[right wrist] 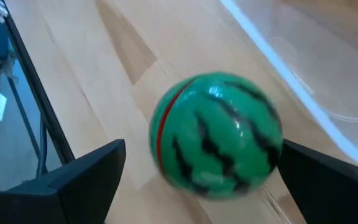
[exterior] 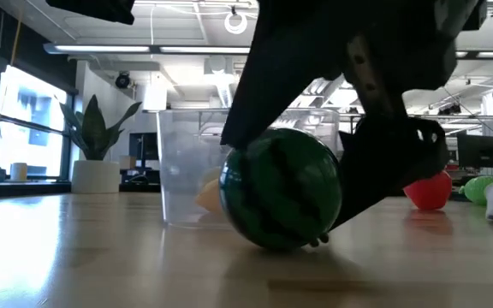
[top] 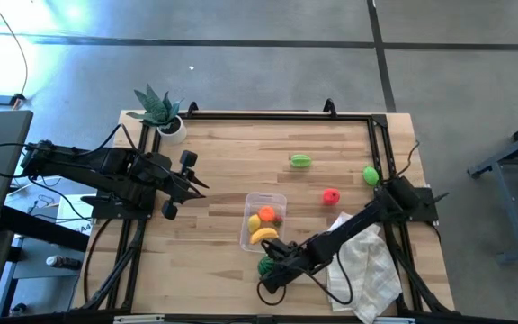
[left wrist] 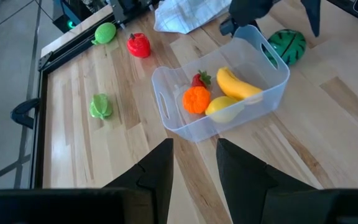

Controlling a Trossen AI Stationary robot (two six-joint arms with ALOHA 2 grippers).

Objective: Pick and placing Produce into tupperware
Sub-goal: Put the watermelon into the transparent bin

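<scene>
The striped green watermelon rests by its underside on the table, just off the near end of the clear tupperware. My right gripper is open, with one finger on either side of the watermelon. The tupperware holds a yellow banana, an orange, a lemon and a red piece. My left gripper is mostly shut and hovers left of the tub, holding nothing. My right gripper comes at the watermelon slanting down from the table's right, fingers astride it. One finger lies close to the watermelon's side; I cannot tell whether it touches. The other finger stands apart from it.
Two green pieces and a red one lie on the table beyond and right of the tub. A white checked cloth lies under the right arm. A potted plant stands at the far left corner.
</scene>
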